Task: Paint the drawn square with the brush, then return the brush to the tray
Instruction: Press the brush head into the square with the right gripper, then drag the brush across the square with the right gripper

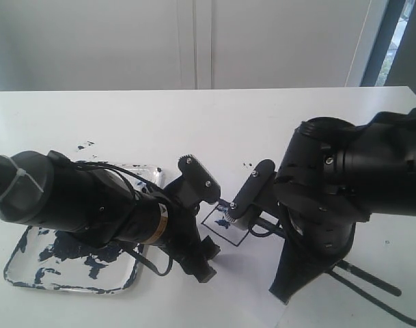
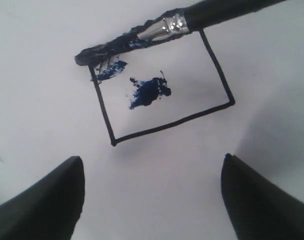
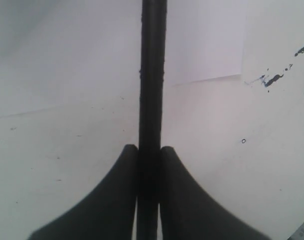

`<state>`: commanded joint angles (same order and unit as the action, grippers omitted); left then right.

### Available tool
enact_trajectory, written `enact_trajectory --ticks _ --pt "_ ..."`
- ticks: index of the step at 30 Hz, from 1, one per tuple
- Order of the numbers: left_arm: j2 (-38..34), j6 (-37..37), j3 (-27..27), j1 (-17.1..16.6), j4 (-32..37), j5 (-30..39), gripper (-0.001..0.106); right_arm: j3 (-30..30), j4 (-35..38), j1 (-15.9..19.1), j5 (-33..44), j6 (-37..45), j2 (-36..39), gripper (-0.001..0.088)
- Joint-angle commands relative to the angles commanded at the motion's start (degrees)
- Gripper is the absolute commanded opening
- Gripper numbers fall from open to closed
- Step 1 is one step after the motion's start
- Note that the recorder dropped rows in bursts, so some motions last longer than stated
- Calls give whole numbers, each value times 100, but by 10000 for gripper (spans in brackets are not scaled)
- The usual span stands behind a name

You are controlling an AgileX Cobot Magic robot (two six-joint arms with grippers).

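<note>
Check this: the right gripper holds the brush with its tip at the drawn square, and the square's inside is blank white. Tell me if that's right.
Not quite. The drawn square is not blank: the left wrist view shows blue daubs inside its outline. The rest stands: the right gripper holds the brush, tip at the square's edge.

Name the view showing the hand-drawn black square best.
Left wrist view: the thin black hand-drawn square shows nearly whole, blue daubs inside. Exterior view shows it small and partly covered; right wrist view shows none.
</note>
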<state>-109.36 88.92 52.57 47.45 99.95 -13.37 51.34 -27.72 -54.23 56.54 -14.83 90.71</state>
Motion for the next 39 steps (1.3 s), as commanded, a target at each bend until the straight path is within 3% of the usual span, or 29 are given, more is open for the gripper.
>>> enact_trajectory --ticks 16,21,28,34,39 --pt "0 0 0 0 0 10 779 0 1221 0 275 1097 0 0" --pt "0 0 0 0 0 10 779 0 926 0 479 965 0 0" --pt "0 0 0 0 0 -5 779 0 -72 0 804 347 0 0" --pt "0 0 0 0 0 -5 779 0 -91 0 804 327 0 0" --pt "0 0 0 0 0 -5 779 0 378 0 804 870 0 0"
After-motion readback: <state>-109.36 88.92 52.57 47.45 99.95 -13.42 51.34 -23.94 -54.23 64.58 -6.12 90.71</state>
